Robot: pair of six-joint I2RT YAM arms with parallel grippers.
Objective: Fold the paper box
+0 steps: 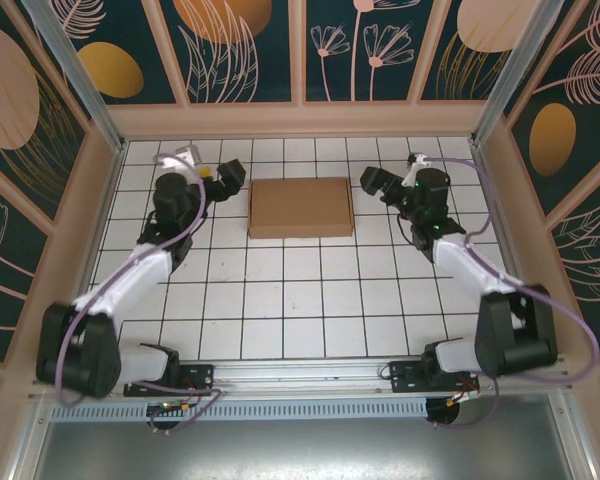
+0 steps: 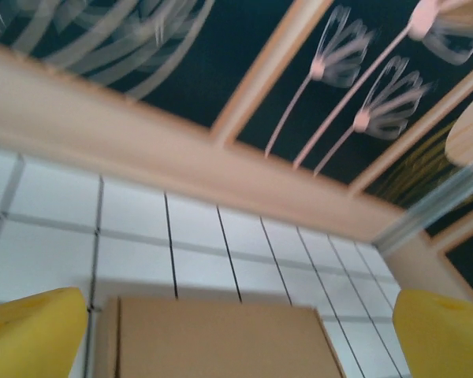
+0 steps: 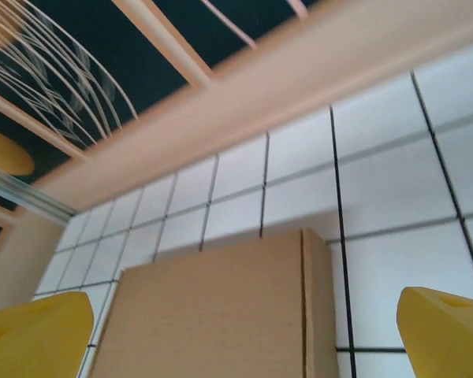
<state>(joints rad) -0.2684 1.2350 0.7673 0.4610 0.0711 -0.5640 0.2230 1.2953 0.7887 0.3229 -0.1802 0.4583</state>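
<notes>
While both gape wide and empty, the left gripper (image 1: 228, 180) and right gripper (image 1: 373, 181) flank the paper box (image 1: 300, 208). Its long axis runs between them, equally near each.

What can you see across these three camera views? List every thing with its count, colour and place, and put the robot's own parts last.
paper box: one, plain brown, closed, far middle of the table, between the two grippers.
table: one, white tiles with dark grid lines, inside the enclosure.
wooden frame: one, pale wood, round the table's edges.
wall panels: several, dark teal with peach flowers and leaves, above the frame.
metal rail: one, silver, near edge by the arm bases.
cables: two, lilac, looping along the arms.
left gripper: one, black with yellow pads, open, left of the box.
right gripper: one, same colours, open, right of the box.
</notes>
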